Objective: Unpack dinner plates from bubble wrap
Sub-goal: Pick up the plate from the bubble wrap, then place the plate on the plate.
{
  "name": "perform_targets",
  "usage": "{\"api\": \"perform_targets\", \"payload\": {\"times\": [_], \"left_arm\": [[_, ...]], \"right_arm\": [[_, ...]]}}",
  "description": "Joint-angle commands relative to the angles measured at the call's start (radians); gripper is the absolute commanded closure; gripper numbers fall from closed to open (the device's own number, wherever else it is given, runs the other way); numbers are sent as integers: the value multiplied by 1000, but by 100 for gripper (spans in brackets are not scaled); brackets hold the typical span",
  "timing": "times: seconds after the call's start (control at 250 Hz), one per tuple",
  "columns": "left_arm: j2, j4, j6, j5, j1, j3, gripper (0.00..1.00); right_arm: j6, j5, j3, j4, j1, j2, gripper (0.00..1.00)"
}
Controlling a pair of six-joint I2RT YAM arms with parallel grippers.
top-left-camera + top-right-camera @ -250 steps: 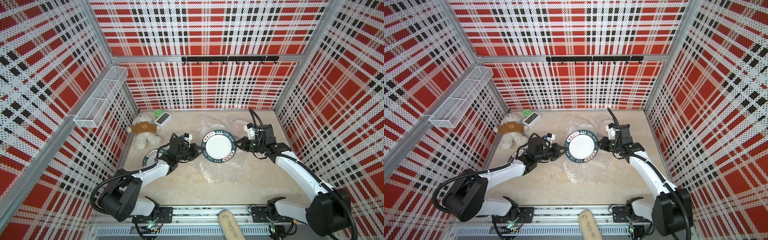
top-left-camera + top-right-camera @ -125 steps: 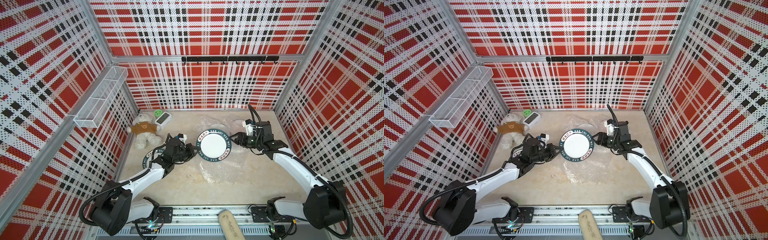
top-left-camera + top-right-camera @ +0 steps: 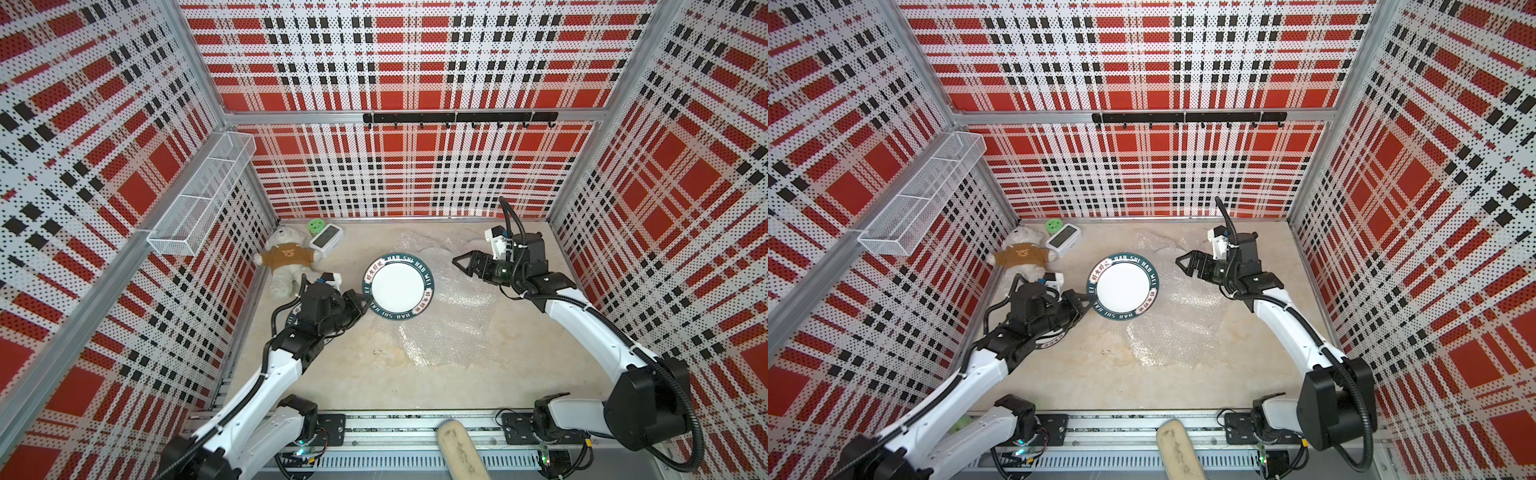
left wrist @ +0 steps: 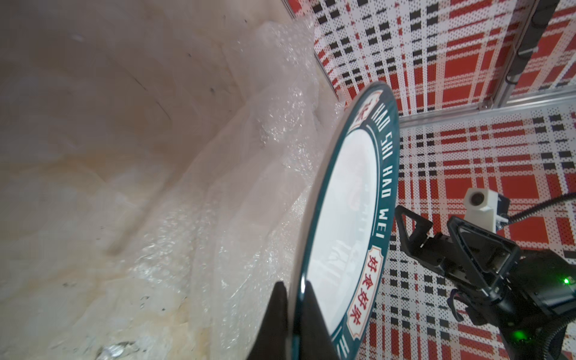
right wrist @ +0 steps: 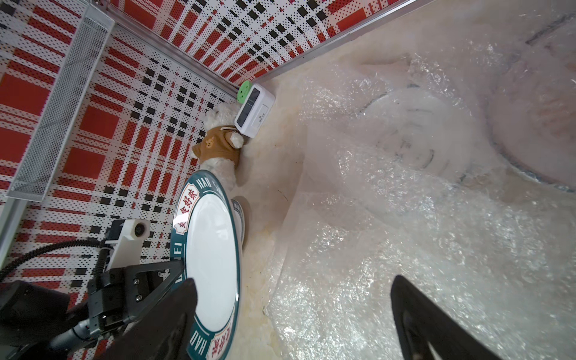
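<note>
- By the left wall a wire basket (image 3: 199, 199) hangs over the counter (image 3: 353, 374). A teddy bear (image 3: 286, 257) and a white device (image 3: 326, 239) crowd the back-left corner, close to the left arm (image 3: 286, 357).
- A second plate (image 3: 1052, 340) with a lettered band lies on the counter, mostly hidden under that arm.
- The left jaws are clamped on the left rim of a dinner plate (image 3: 398, 286) with a dark lettered band and hold it above the counter.
- Bubble wrap (image 3: 449, 324) spreads under and to the right of it. The front strip of the counter is bare.
- Two wrapped plates (image 5: 414, 131) lie under wrap by the back wall.
- The right jaws stand wide apart, hold nothing and are clear of the plate's right edge.
</note>
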Motion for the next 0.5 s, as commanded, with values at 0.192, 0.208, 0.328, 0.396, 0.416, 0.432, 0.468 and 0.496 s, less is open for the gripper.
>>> {"api": "perform_targets", "payload": {"times": [0.192, 0.208, 0.328, 0.396, 0.416, 0.432, 0.468, 0.496], "left_arm": [[-278, -436, 13, -44, 267, -32, 100], [-278, -440, 12, -46, 273, -33, 100], [-239, -454, 20, -83, 317, -42, 100], [-217, -450, 26, -60, 386, -67, 100], [-215, -443, 27, -51, 407, -77, 100], [-215, -437, 27, -44, 422, -85, 100], [-218, -431, 29, -49, 448, -98, 100], [-219, -427, 38, -55, 467, -104, 100]], "right_arm": [[2, -44, -113, 126, 7, -53, 0], [2, -47, -118, 128, 8, -56, 0], [10, -70, -159, 138, 17, -73, 0], [6, -77, -173, 140, 28, -71, 0], [5, -79, -177, 139, 30, -71, 0], [5, -80, -180, 141, 31, -69, 0], [6, -83, -191, 151, 32, -69, 0], [8, -85, -200, 158, 32, -70, 0]]}}
